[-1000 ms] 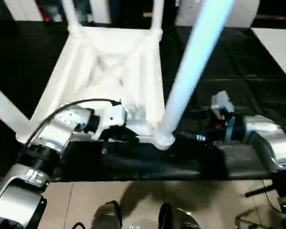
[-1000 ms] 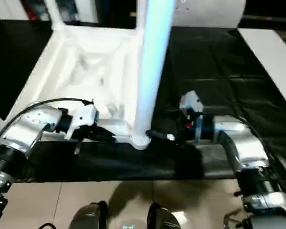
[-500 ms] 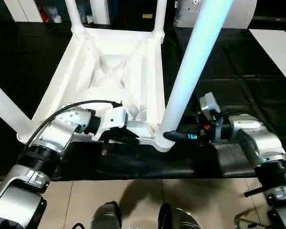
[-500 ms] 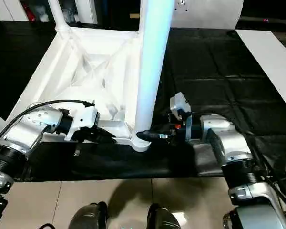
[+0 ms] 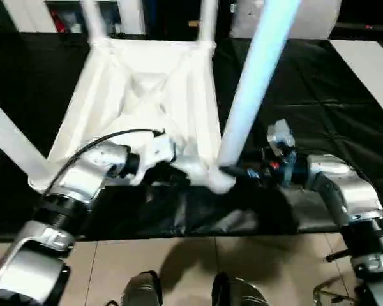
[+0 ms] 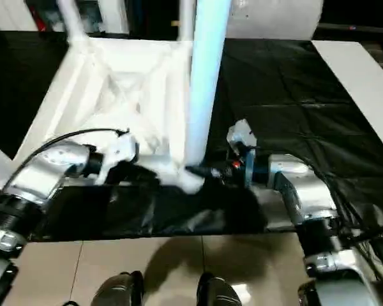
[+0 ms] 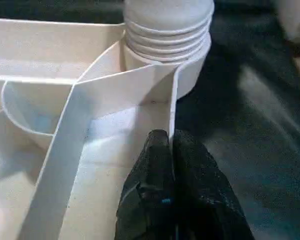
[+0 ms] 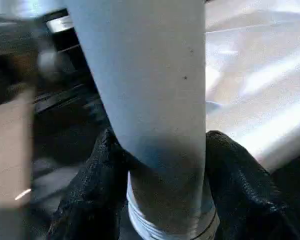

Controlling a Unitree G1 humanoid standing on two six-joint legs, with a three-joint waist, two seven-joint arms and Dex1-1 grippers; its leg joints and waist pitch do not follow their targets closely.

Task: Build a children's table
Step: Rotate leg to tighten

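White children's table [image 5: 147,95], upside down on black tabletop [image 5: 319,83]; my left hand [image 7: 169,150] pinches its rim, my right hand [image 8: 160,165] clasps near leg [image 5: 252,89].

It looks like a robotics lab or test room. A tabletop [image 5: 345,95] draped in creased black sheeting stands on a floor of pale beige tiles [image 5: 179,268]. Beyond the tabletop, white furniture panels [image 6: 16,16] stand against a dark background.
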